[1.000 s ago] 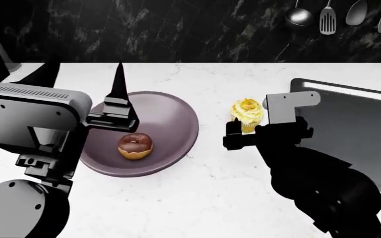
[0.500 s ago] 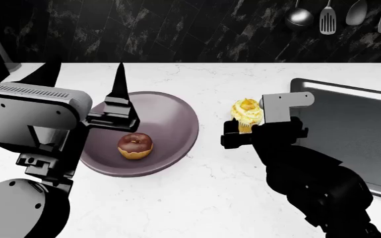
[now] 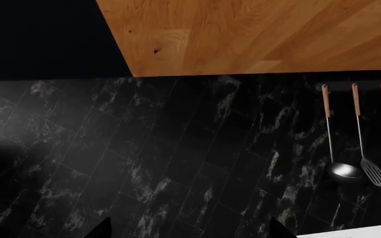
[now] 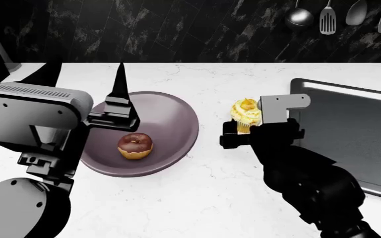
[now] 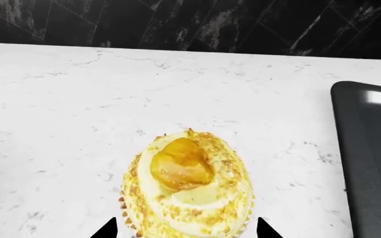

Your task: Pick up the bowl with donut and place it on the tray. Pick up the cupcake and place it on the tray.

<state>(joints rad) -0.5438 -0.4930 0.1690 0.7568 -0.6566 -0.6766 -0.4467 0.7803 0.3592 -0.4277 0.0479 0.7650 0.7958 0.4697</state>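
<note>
The mauve bowl (image 4: 167,116) sits on the white counter with the chocolate-glazed donut (image 4: 135,145) inside it. My left gripper (image 4: 81,78) is open and empty by the bowl's left rim, its fingers pointing up at the back wall; in the left wrist view only its fingertips (image 3: 101,229) show. The yellow cupcake (image 4: 246,112) stands between the bowl and the dark tray (image 4: 359,129). My right gripper (image 4: 245,130) is open, with the cupcake (image 5: 187,191) between its fingertips (image 5: 107,229), which stand apart from the wrapper. An edge of the tray (image 5: 372,163) shows beside the cupcake.
The white marble counter (image 4: 197,198) runs back to a black marble wall. Several ladles and spatulas (image 4: 319,17) hang at the wall's upper right, and they also show in the left wrist view (image 3: 359,168). A wooden cabinet (image 3: 257,34) hangs above the wall.
My right gripper has moved slightly left, closing in on the cupcake, which now sits between its fingertips. The left arm, bowl and donut have not moved.
</note>
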